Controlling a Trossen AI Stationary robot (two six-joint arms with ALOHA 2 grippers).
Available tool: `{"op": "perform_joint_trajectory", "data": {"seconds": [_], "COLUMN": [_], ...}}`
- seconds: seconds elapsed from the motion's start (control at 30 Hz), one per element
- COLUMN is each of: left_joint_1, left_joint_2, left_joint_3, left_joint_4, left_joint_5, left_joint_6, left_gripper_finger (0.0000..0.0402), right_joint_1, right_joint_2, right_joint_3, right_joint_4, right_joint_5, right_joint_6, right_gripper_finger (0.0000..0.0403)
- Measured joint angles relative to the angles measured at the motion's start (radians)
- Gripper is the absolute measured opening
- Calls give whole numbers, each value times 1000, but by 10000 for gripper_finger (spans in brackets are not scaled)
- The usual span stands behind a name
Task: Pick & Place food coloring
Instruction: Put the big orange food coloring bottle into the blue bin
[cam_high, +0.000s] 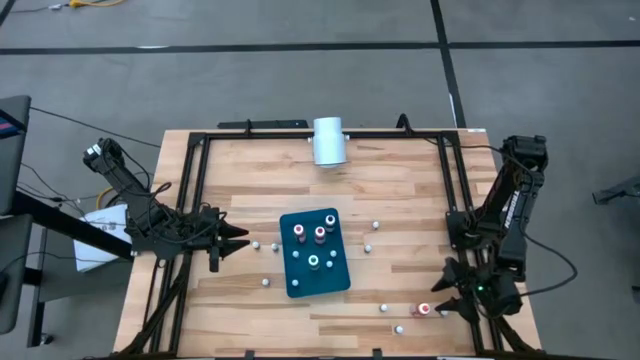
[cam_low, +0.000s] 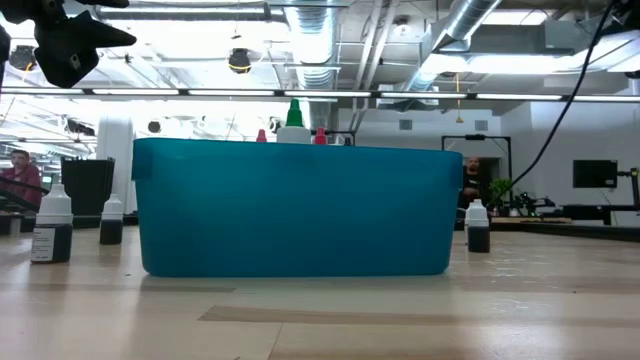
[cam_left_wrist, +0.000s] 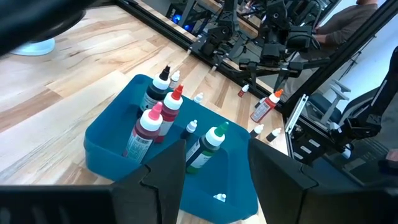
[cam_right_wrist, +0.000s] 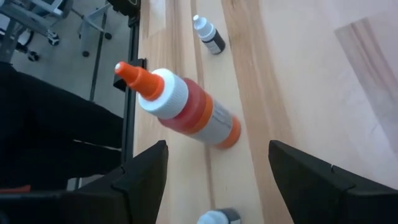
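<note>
Orange-capped and orange-bodied, one food coloring bottle (cam_right_wrist: 186, 109) stands on the wood just ahead of the right gripper (cam_right_wrist: 214, 180), between its two widely parted fingers' line of approach but not yet between them. In the high view the same bottle (cam_high: 424, 309) sits near the table's right front corner, just beside the right gripper (cam_high: 458, 300). Nothing is held.

Judgement on handling: the bottle looks like light, thin squeezable plastic with a smooth label band; it is tall for its base and would tip easily if nudged. The straight body below the white collar appears the soundest place to take hold; the tapered nozzle would likely slip.

Several bottles already stand in the teal tray (cam_high: 296, 283) at the table's middle: red-topped (cam_high: 299, 232), green-topped (cam_high: 313, 262), and others. Small loose bottles lie scattered on the table (cam_high: 400, 190) around the tray, among them a dark one (cam_right_wrist: 209, 33) beyond the orange bottle and another near the front edge (cam_high: 399, 329).

The left gripper (cam_high: 238, 240) hangs just beside the tray's left side, fingers partly open and empty; its wrist view looks past them onto the tray's contents (cam_left_wrist: 166, 112).

A white cylinder (cam_high: 328, 140) rests at the table's far edge, well apart from the work.
</note>
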Motion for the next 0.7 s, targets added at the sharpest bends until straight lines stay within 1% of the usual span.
{"op": "perform_joint_trajectory", "data": {"seconds": [0.13, 0.43, 0.6, 0.7], "left_joint_1": [0, 0, 0, 0], "left_joint_2": [0, 0, 0, 0], "left_joint_3": [0, 0, 0, 0], "left_joint_4": [0, 0, 0, 0], "left_joint_5": [1, 7, 6, -1], "left_joint_6": [-14, -20, -20, -19], "left_gripper_finger": [165, 165, 165, 165], "right_joint_1": [-19, -22, -34, -45], "right_joint_2": [0, 0, 0, 0], "right_joint_3": [0, 0, 0, 0], "right_joint_4": [16, 29, 40, 39], "right_joint_5": [0, 1, 35, 31], "right_joint_6": [-63, -65, -34, -37], "right_gripper_finger": [266, 266, 266, 266]}}
